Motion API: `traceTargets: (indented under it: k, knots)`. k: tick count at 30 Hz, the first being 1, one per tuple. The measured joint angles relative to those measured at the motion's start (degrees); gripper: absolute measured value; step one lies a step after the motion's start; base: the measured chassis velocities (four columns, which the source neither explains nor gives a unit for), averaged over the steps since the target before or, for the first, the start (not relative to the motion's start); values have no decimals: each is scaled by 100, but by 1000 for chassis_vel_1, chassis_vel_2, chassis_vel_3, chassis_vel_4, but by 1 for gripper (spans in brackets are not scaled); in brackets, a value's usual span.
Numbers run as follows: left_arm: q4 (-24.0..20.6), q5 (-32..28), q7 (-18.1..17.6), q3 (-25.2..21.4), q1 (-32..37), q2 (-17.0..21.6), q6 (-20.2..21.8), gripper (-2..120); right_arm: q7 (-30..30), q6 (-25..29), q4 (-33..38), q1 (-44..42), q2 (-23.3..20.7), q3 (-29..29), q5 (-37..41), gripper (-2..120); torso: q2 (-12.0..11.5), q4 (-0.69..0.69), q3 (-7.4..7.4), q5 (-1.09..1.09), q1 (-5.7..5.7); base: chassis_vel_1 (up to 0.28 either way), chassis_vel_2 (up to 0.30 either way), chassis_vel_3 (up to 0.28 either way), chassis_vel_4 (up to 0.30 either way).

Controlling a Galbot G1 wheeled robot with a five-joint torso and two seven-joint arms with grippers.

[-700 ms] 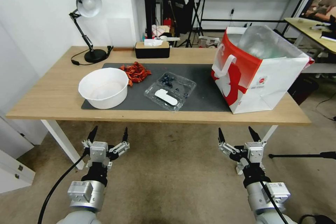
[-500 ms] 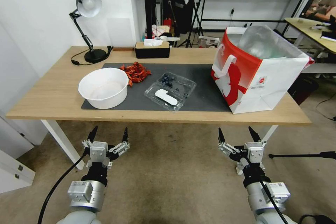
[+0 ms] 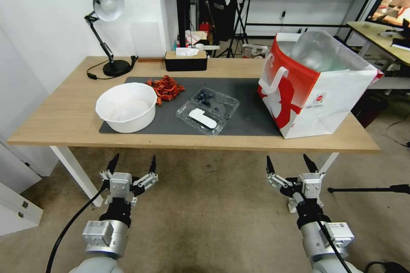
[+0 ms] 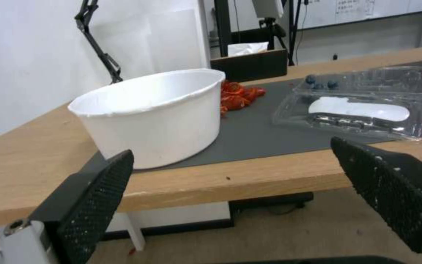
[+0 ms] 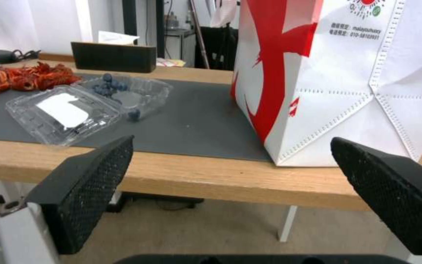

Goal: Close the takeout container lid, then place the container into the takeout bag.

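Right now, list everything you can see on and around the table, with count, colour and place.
takeout container: one, clear, blueberries inside, open on the mat's middle
lid: one, clear with white label, lying flat toward the table's front edge
takeout bag: one, red and white, standing on the table's right end
bowl: one, white, on the mat's left part
red pile: one, behind the bowl
mat: one, dark grey, on the table
table: one, light wood
lamp: one, black, back left corner
tissue box: one, black, back edge
left tool: open, below the table's front edge
right tool: open, below the table's front edge
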Motion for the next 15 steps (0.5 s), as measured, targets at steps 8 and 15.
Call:
traceTargets:
  k: [8,15]
  knots:
    - [0,0,0,0,0,0,0,100,0,-1,0,0,0,0,0,100,0,0,0,0,0,0,0,0,0]
    - [-443,-766,-719,379,412,430,-80,100,-421,284,296,-612,141,139,230,100,0,0,0,-2,1,0,0,0,0]
